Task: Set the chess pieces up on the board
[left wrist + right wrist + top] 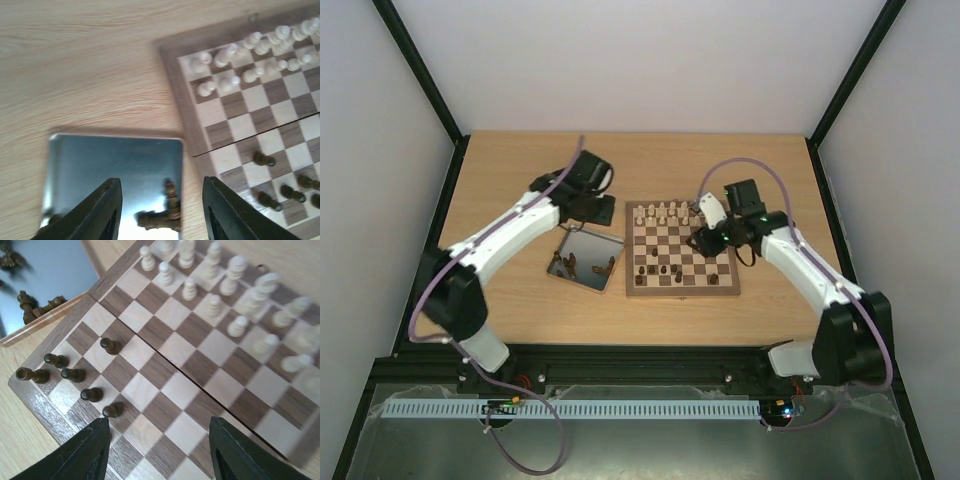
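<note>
The board (682, 291) lies at mid-table, with several dark chess pieces (73, 374) standing near its front left corner. More dark chess pieces (165, 212) lie in the metal tray (110, 160) left of the board. My left gripper (161, 181) hovers over the tray's right edge, open, with nothing between its fingers. My right gripper (158, 421) hangs over bare squares of the board (170, 405), open and empty, and the nearest dark pawn (113, 410) stands just off its left fingertip.
Cream-coloured pieces (665, 212) fill the board's two far rows. In the top view the tray (588, 240) sits at an angle close to the board's left border. Bare wooden tabletop (520, 170) surrounds both, with black frame rails along the sides.
</note>
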`<action>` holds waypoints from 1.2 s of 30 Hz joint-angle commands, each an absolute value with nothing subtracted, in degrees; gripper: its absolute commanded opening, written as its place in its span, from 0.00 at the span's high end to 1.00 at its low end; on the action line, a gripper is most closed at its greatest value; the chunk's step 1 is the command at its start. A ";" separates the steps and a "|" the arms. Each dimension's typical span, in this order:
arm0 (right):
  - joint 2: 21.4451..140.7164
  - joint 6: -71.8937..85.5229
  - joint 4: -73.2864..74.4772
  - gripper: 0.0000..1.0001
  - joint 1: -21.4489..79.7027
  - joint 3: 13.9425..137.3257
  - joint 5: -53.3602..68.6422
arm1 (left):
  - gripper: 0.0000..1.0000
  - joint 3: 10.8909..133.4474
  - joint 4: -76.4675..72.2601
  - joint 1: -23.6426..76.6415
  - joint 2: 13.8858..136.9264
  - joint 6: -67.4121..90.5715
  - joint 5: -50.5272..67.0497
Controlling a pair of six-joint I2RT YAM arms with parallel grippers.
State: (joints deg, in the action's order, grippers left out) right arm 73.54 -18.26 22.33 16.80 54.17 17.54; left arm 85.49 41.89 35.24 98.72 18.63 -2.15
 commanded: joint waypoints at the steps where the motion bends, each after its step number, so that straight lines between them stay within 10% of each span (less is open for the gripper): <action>1: 82.52 -19.64 28.51 0.45 20.68 60.08 17.94 | 0.53 75.30 34.94 31.66 90.15 16.09 -2.65; 20: 109.01 -17.92 36.38 0.54 33.76 80.39 8.49 | 0.43 60.27 23.07 23.73 79.48 17.36 -7.32; 36: 109.49 -16.20 37.75 0.90 34.01 80.42 7.36 | 0.44 60.33 23.12 23.03 80.43 17.53 -5.59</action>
State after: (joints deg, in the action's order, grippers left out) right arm 110.67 -16.99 34.70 33.78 80.05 8.19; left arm 60.16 23.51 23.44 80.12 17.10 -6.00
